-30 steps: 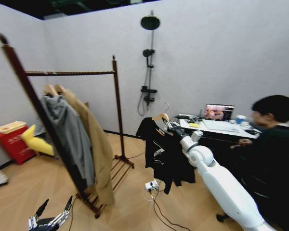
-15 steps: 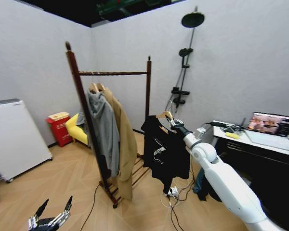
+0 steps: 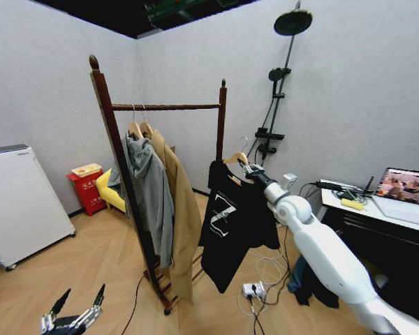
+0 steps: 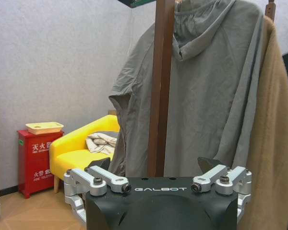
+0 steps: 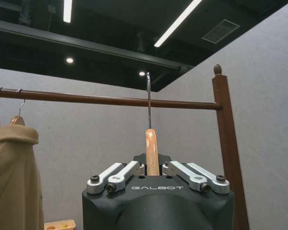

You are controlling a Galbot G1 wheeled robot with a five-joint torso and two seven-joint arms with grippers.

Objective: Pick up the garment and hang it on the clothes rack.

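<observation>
- Head view: right gripper (image 3: 249, 169) out in front, clamped on the light wooden hanger (image 3: 235, 159) of the black T-shirt (image 3: 232, 227); shirt hangs straight down below the gripper, white print facing out, off the floor.
- Clothes rack (image 3: 166, 107) sits just to the left of the right gripper; its rear knobbed post is right beside the hanger, top bar higher than the gripper. Hanger hook is below the bar, not on it.
- Grey hoodie (image 3: 149, 196) and long tan coat (image 3: 182, 213) hang on the bar, further left of the gripper; shirt's left edge is close to the coat, can't tell if touching.
- Left gripper (image 3: 73, 315) parked low at the frame's bottom left, well apart from the rack, fingers spread wide, nothing between them.
- Shower fixture (image 3: 279, 84) on the wall behind the right gripper; desk with laptop (image 3: 407, 187) off to its right; white cabinet (image 3: 17, 199) and red box (image 3: 88, 188) far left.
- Left wrist view: left gripper (image 4: 158, 184) splayed open and empty; ahead of it the rack's near post (image 4: 161, 86), the grey hoodie (image 4: 206, 91) and tan coat (image 4: 271, 143); yellow chair (image 4: 86, 151) and red box (image 4: 36, 160) to the side.
- Right wrist view: right gripper (image 5: 152, 174) pinches the wooden hanger neck (image 5: 152, 151) between its fingers; metal hook (image 5: 149, 100) rises straight above the gripper, tip reaching up near the rack's top bar (image 5: 101, 99), can't tell if it's over it. Rear post (image 5: 228, 148) just beside the gripper; tan coat (image 5: 12, 177) on the other side.
</observation>
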